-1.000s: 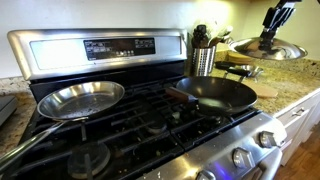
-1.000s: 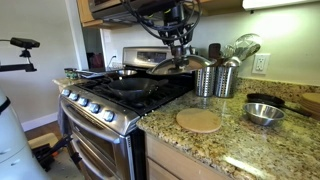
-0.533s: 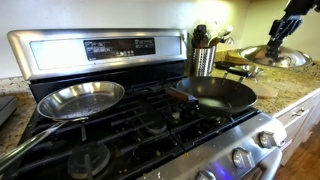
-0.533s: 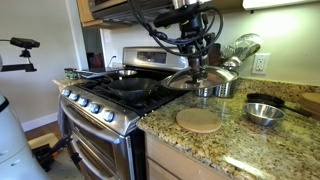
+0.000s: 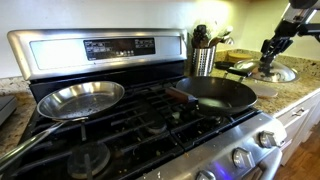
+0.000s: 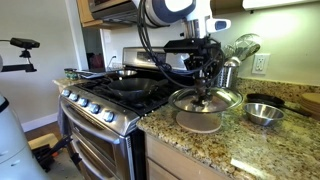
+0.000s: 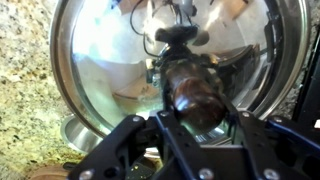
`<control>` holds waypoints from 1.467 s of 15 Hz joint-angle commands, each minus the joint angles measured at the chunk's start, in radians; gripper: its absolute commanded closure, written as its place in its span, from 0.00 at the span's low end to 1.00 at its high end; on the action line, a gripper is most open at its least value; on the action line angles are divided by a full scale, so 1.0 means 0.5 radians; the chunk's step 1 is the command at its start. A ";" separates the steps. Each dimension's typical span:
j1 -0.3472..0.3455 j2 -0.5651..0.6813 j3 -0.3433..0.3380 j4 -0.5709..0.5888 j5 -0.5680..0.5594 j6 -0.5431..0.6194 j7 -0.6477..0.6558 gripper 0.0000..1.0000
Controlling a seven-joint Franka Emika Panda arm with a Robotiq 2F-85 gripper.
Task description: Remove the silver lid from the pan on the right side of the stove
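Observation:
The silver lid [image 5: 268, 71] [image 6: 205, 100] hangs from my gripper [image 5: 268, 58] [image 6: 205, 88], which is shut on its central knob [image 7: 192, 95]. The lid is over the granite counter, just above a round tan trivet [image 6: 200, 121], right of the stove [image 5: 120, 120] [image 6: 115, 100]. The dark pan [image 5: 215, 93] sits uncovered on the stove's right burner; it also shows in an exterior view [image 6: 125, 84]. In the wrist view the lid [image 7: 100, 60] fills the frame below the jaws [image 7: 195, 115].
A shiny silver open skillet [image 5: 80, 99] sits on the stove's left burner. Steel utensil holders [image 5: 203, 55] [image 6: 228, 78] stand beside the stove. A small steel bowl [image 6: 265, 113] rests on the counter [image 6: 240, 145] near the trivet.
My gripper has carried the lid away from the stove and downward, to just over the counter and trivet.

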 commanded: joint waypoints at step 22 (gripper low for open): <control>-0.212 0.456 0.271 0.077 0.592 0.224 -0.262 0.30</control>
